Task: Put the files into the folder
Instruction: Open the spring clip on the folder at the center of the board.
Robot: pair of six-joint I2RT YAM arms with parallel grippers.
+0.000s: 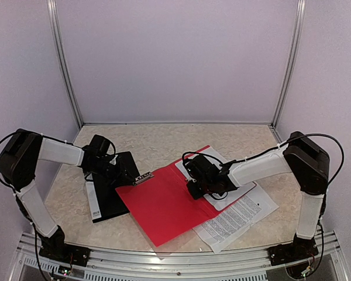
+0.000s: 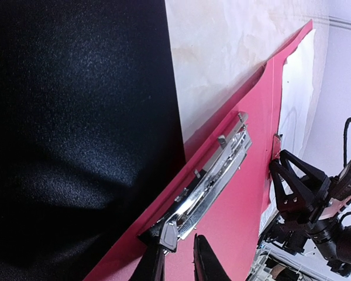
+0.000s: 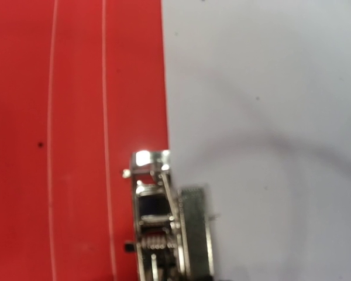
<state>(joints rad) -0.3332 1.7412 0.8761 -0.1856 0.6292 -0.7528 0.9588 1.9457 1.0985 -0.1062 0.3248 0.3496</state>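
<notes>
Marble-patterned table (image 1: 164, 137), pale enclosure walls.

Top view: open red card folder (image 1: 164, 205) mid-table. The loose white paper sheets (image 1: 240, 216) lie on and beside its right flap, under the right gripper (image 1: 194, 188); I cannot tell its opening. Left gripper (image 1: 134, 175) sits at the folder's left edge.

Left wrist view shows the long silver spring clip (image 2: 213, 175). Fingers stand narrowly apart at its lever end; grip uncertain.

Right wrist view: sheet edge meets red beside a small metal clamp (image 3: 164, 222).

Judgement: lift the clip fully before sliding sheets under.
</notes>
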